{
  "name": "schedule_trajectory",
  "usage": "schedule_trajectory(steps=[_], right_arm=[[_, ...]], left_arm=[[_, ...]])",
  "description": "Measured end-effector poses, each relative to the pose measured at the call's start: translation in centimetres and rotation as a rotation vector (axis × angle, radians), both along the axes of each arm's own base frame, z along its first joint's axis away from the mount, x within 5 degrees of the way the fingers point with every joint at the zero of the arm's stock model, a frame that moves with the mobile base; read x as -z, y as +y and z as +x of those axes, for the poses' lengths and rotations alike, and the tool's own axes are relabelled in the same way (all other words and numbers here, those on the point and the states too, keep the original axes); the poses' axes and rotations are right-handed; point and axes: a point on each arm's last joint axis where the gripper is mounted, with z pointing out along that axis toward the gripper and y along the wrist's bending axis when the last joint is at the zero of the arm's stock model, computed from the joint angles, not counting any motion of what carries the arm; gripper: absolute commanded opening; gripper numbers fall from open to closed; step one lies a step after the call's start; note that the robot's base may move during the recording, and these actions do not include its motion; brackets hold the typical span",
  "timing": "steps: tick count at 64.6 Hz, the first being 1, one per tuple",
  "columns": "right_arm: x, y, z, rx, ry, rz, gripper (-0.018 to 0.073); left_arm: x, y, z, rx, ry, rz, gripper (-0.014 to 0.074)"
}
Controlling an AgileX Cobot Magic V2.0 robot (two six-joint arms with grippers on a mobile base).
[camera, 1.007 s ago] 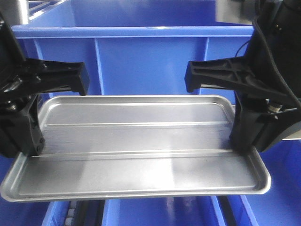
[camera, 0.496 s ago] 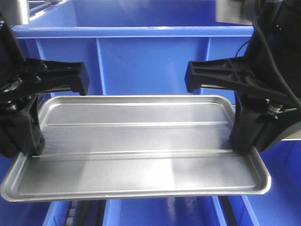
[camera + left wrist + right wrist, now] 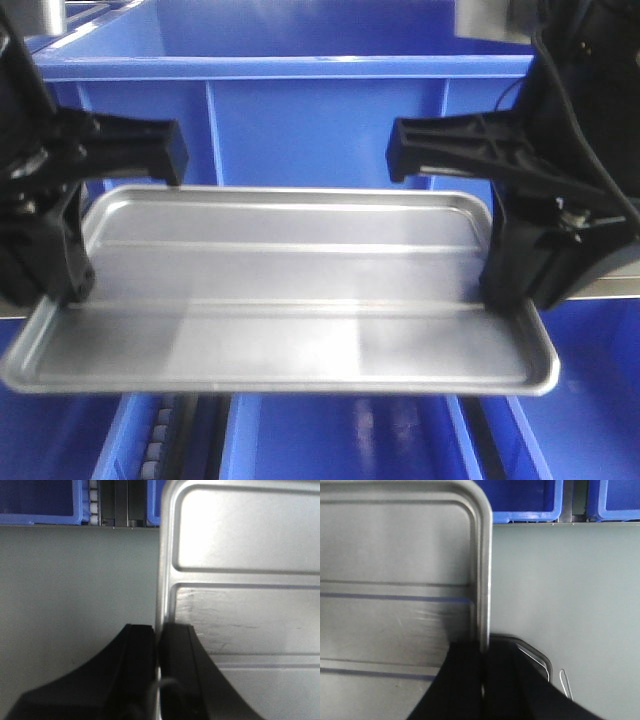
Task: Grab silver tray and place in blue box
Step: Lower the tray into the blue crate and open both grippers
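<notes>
Left wrist-mounted: left gripper (image 3: 159, 642) is pinched on the short-end rim of the silver tray (image 3: 245, 625), one finger inside the rim and one outside. Right wrist-mounted: right gripper (image 3: 485, 662) is clamped the same way on the opposite end rim. Both wrist views show the grey floor (image 3: 75, 580) below, so the tray is off the surface. Front view: tray hangs between both arms, roughly level, in front of the near wall of the big blue box (image 3: 320, 110), not inside it. My read: grab and lift are done. What's left is carrying it over the rim, lowering it in and releasing both ends.
</notes>
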Motion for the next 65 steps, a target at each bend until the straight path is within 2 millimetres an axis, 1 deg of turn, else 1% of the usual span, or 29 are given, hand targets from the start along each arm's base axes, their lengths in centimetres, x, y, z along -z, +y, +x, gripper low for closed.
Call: schedule_trajectory(steps=[4, 9, 15, 23, 31, 34, 38, 44, 45, 51, 52, 62, 65], right_arm=[[-0.7, 0.0, 0.4, -0.001, -0.010, -0.001, 0.0059], [-2.2, -0.1, 1.1, -0.013, -0.037, -0.008, 0.0059], [-4.2, -0.4, 2.0, -0.029, -0.070, -0.017, 0.0059], [-7.4, -1.0, 3.4, -0.033, -0.138, -0.009, 0.0059], [-10.6, -1.6, 5.3, -0.035, -0.220, 0.015, 0.0059], [-11.4, -1.6, 6.1, -0.051, -0.243, 0.017, 0.0059], [-12.5, -1.7, 7.3, -0.063, -0.268, 0.020, 0.0058], [-13.7, -1.8, 9.1, -0.077, -0.298, 0.018, 0.0058], [-13.9, -1.7, 9.5, -0.077, -0.305, 0.018, 0.0058], [-14.8, -1.9, 11.4, -0.078, -0.326, 0.015, 0.0058], [-14.9, -1.8, 11.9, -0.078, -0.332, 0.015, 0.0058], [-15.3, -2.0, 15.4, -0.074, -0.353, 0.000, 0.0058], [-15.3, -2.2, 16.4, -0.065, -0.357, 0.001, 0.0057]], left_arm=[[-0.7, 0.1, 0.5, 0.007, -0.018, 0.003, -0.0013], [-2.1, 0.1, 1.4, 0.028, -0.047, -0.001, -0.0013], [-4.3, 0.1, 2.5, 0.067, -0.083, -0.027, -0.0013], [-7.2, 0.7, 4.2, 0.095, -0.141, -0.079, -0.0013], [-10.0, 1.3, 6.0, 0.116, -0.225, -0.116, -0.0013], [-10.6, 1.4, 6.6, 0.131, -0.243, -0.114, -0.0013], [-11.7, 1.6, 8.0, 0.141, -0.276, -0.113, -0.0013], [-12.5, 1.7, 10.1, 0.150, -0.294, -0.102, -0.0013], [-12.9, 1.6, 10.4, 0.150, -0.304, -0.107, -0.0013], [-13.5, 1.6, 12.7, 0.155, -0.322, -0.105, -0.0013], [-13.9, 1.5, 13.0, 0.157, -0.334, -0.108, -0.0013], [-14.8, 1.3, 16.2, 0.178, -0.369, -0.117, -0.0013], [-14.7, 1.3, 17.3, 0.176, -0.374, -0.117, -0.0013]])
